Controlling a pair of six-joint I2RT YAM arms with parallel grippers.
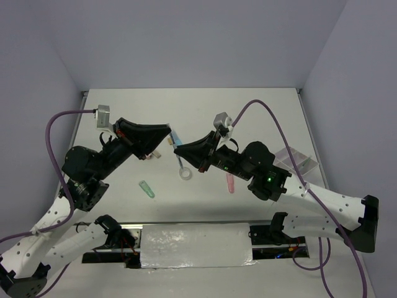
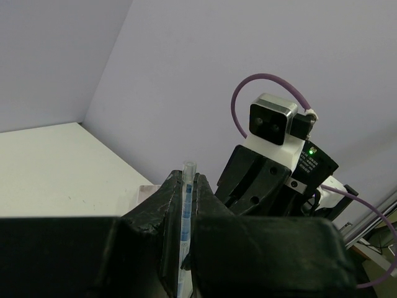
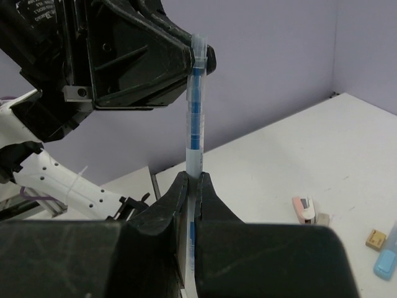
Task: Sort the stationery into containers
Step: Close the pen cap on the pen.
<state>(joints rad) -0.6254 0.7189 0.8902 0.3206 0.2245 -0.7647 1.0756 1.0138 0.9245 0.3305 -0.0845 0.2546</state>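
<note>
One blue pen (image 3: pixel 194 118) hangs in mid-air, clenched near one end by the left gripper (image 2: pixel 185 186) and near its middle by the right gripper (image 3: pixel 192 186), the rest sticking out past the right fingers, the tray (image 1: pixel 298 160) nearer the right one.

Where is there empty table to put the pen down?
Bare: the far strip of the white table, beyond the left fingers and right fingers, and the near patch between the short green marker and the short pink marker. Crowded: the middle, where both grip the thin blue pen near the clear tape ring.
</note>
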